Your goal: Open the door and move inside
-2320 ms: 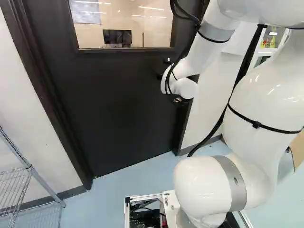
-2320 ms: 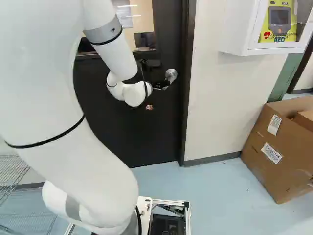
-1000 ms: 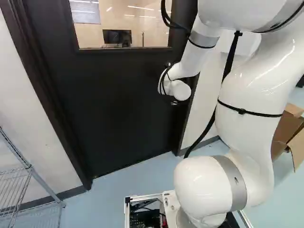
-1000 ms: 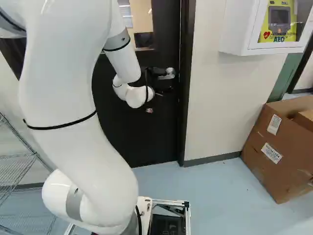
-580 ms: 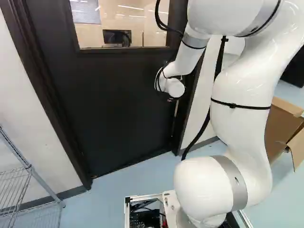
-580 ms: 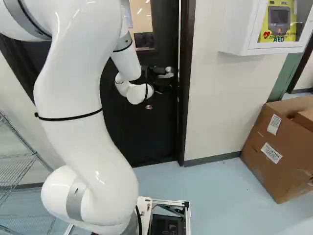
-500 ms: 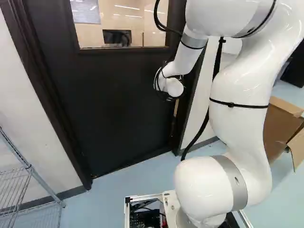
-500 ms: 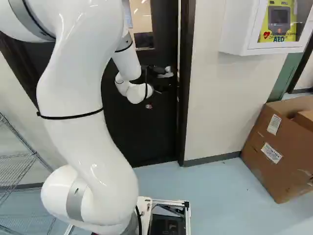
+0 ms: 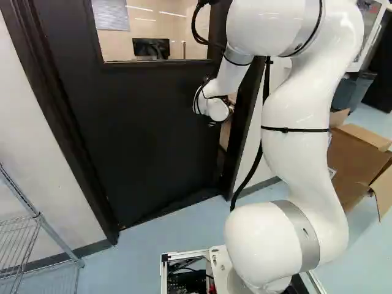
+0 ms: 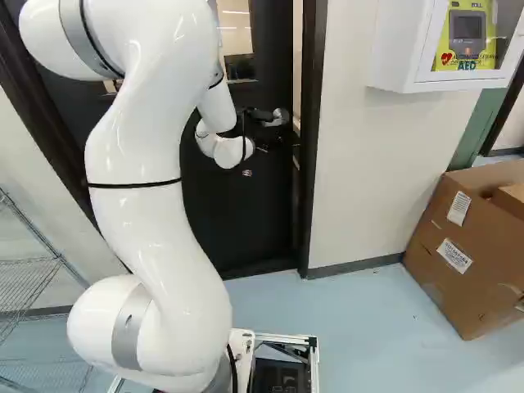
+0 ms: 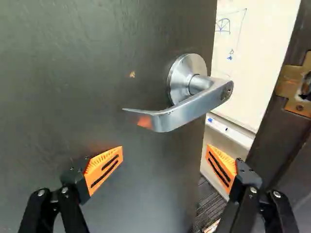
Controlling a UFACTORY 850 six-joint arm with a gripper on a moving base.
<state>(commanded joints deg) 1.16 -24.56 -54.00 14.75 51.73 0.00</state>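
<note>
Listed as door (image 9: 147, 122), ajar, probably heavy but free-swinging, best pushed near rigid lever (image 11: 180, 115), with gripper (image 11: 164, 154) spread apart, empty.

Dark door (image 9: 147, 141) ajar, a gap at its latch edge, with silver lever handle (image 11: 182, 108) near that edge.

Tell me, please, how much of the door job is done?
Done: the door is ajar, a gap beside the frame. In hand, apparently: widening it; the open end effector is near the handle, not gripping it. Left: moving the base inside; it stands outside.
</note>
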